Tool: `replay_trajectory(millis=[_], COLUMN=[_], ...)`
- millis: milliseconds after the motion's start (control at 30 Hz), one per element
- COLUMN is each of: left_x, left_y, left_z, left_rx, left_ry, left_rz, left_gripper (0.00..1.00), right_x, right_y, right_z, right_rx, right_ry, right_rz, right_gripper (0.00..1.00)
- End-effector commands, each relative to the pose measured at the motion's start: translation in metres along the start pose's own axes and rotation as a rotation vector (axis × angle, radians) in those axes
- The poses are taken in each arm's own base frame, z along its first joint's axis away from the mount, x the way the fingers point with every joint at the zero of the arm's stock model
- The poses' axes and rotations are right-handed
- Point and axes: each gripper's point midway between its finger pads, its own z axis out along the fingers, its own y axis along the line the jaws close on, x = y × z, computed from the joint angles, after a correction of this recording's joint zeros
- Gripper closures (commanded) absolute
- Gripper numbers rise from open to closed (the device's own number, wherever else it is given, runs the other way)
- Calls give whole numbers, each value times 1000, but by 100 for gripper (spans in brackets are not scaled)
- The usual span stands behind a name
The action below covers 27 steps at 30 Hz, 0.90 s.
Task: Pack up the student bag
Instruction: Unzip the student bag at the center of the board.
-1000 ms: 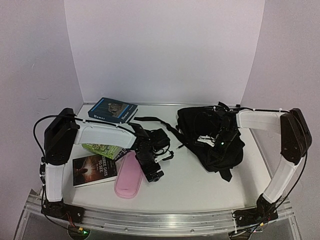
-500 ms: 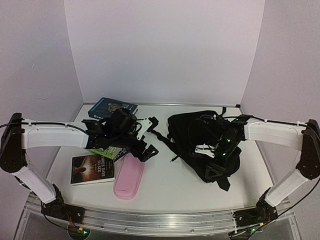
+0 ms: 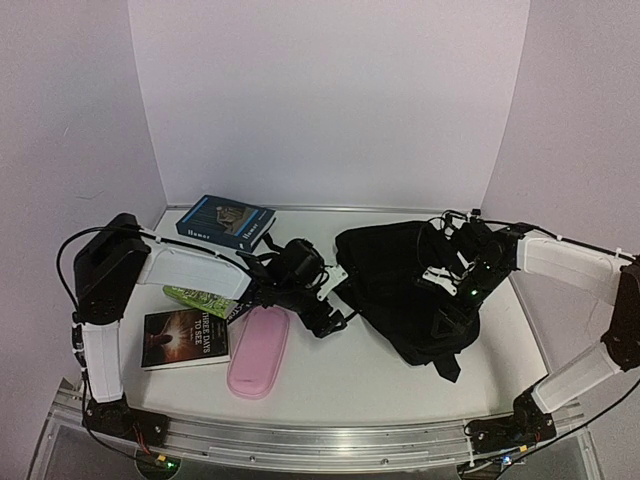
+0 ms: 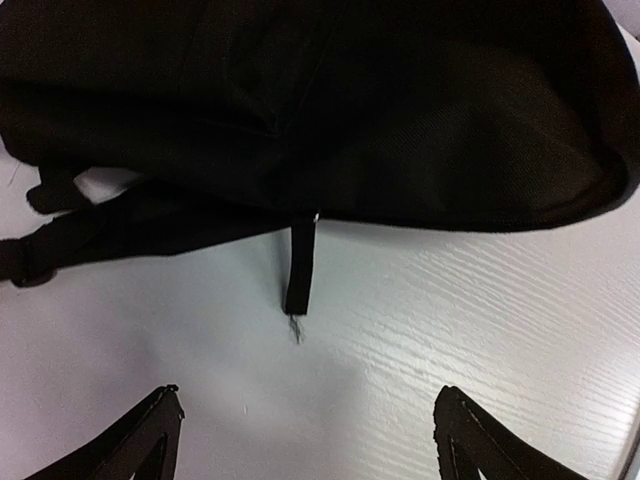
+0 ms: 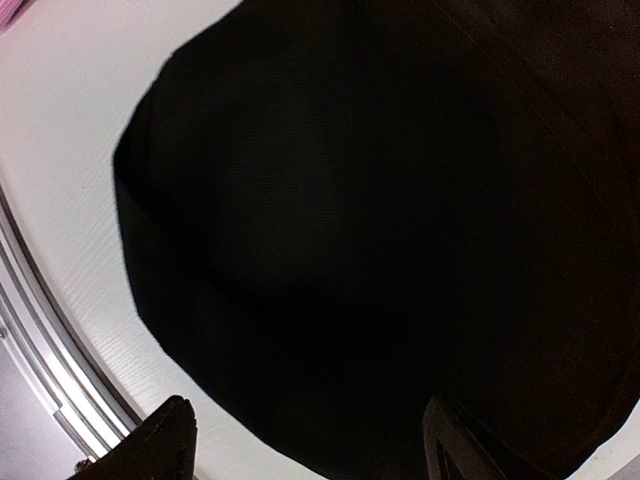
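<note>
Student bag (image 3: 400, 290) right of pink case (image 3: 258, 350), perhaps three books (image 3: 225, 220).

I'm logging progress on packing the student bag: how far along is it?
Done: nothing looks packed. The blue book, green book, dark book and pink pencil case all lie on the table, outside the student bag. In hand: nothing; the left gripper is open beside the bag's edge, the right gripper open above its fabric. Left: loading every item.
</note>
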Motion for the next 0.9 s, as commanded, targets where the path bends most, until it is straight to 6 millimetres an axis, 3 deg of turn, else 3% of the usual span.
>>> replay_trajectory(millis=[0,233,567,867], left_x=[-32,-29,-18,-19], left_y=[0,-1,-22,-56], left_z=[22,45,71,61], left_rx=[-6,4,24,17], left_ry=[-68,-61,-27,-14], left_rz=[74,99,165,230], left_gripper=[15,29,60,95], right_x=[12,20,23,33], right_y=[-6,-6,-6,-17], right_z=[12,35,55,76], right_rx=[-45,-117,-175,-158], right_ry=[44,113,164,256], right_rz=[40,60,87,141], right_gripper=[23,28,35,37])
